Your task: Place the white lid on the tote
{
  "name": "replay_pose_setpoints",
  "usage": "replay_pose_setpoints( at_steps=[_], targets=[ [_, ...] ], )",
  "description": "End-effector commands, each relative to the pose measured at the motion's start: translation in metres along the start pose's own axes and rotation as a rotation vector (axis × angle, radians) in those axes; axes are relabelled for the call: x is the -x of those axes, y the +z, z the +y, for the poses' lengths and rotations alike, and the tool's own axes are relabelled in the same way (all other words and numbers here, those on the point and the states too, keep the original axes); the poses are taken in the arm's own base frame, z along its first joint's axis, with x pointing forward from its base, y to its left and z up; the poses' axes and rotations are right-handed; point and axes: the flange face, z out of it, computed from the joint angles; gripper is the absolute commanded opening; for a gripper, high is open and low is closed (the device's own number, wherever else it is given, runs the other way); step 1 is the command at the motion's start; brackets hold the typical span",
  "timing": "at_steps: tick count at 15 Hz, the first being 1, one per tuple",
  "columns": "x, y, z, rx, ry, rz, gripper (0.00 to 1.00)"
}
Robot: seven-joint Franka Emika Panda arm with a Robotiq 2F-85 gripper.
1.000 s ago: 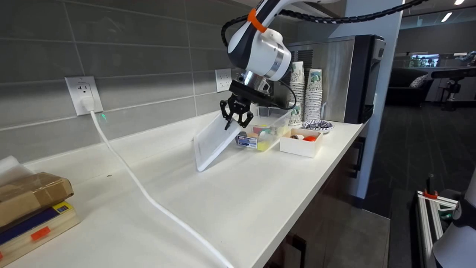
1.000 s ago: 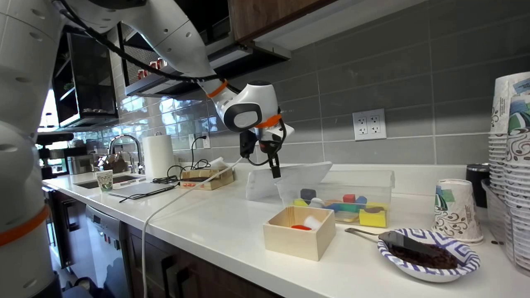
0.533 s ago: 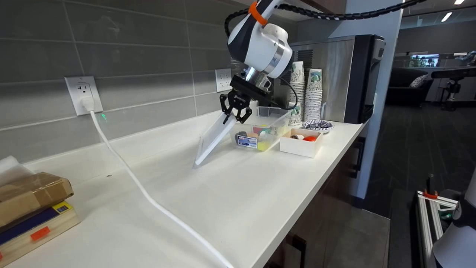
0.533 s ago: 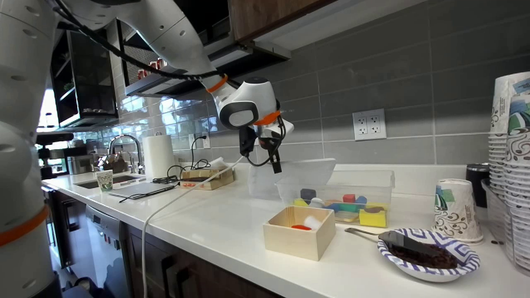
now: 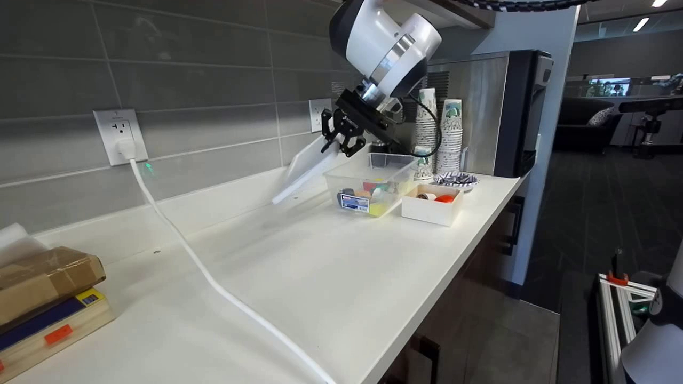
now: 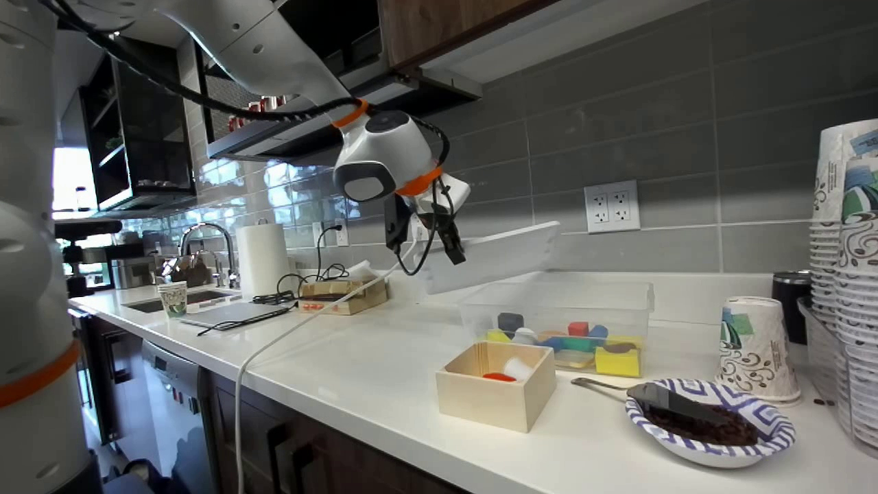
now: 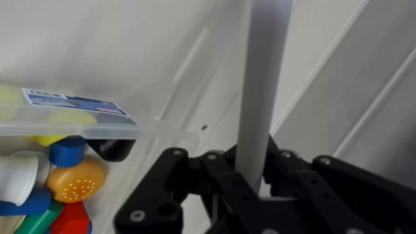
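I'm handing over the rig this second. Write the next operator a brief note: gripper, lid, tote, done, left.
Gripper: shut on the white lid near one edge.
Lid: tilted, held clear of the counter, close to the tote but not on it.
Tote: on the counter, uncovered, colourful items inside; wooden box beside it.
Done: lid gripped and off the counter.
Left: probably level the lid, align it over the tote, lower, release.
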Motion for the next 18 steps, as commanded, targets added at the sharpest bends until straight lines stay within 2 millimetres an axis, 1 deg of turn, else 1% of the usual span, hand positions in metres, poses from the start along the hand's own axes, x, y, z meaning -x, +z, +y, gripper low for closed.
replay_pose_setpoints(
  at_steps=[1,3,6,9,11,13,15,18],
  targets=[
    [0.004,-0.045,0.003,-0.055,0.053,0.098,0.02],
    [0.005,-0.066,0.015,-0.07,0.118,0.139,0.02],
    [0.006,-0.104,0.042,-0.084,0.214,0.204,0.02],
    [0.002,-0.129,0.072,-0.086,0.283,0.26,0.02],
    [-0.005,-0.141,0.094,-0.094,0.317,0.295,0.02],
    [-0.013,-0.148,0.114,-0.102,0.327,0.33,0.02],
    [-0.02,-0.146,0.132,-0.123,0.327,0.349,0.02],
    [-0.024,-0.125,0.156,-0.169,0.319,0.343,0.02]
  ],
)
